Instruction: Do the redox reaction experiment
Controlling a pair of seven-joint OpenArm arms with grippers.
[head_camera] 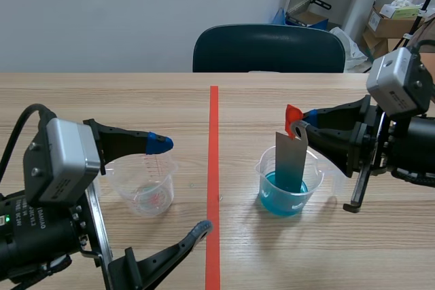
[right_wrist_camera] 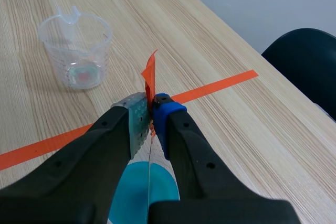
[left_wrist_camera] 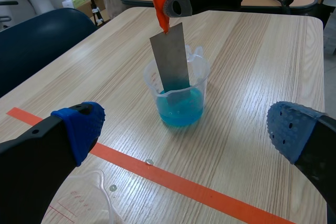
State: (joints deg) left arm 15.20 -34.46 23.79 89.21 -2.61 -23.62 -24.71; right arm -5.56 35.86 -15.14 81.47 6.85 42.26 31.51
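Pinches, with the right hand (head_camera: 297, 125), the grey metal strip (head_camera: 291, 162) by its orange-red tab (head_camera: 293, 115), right of centre, lower end dipped in the blue-liquid beaker (head_camera: 268, 171). Holds the left hand (head_camera: 180, 185) spread wide at lower left, near a clear cup (head_camera: 146, 191) on the worktop (head_camera: 136, 100).
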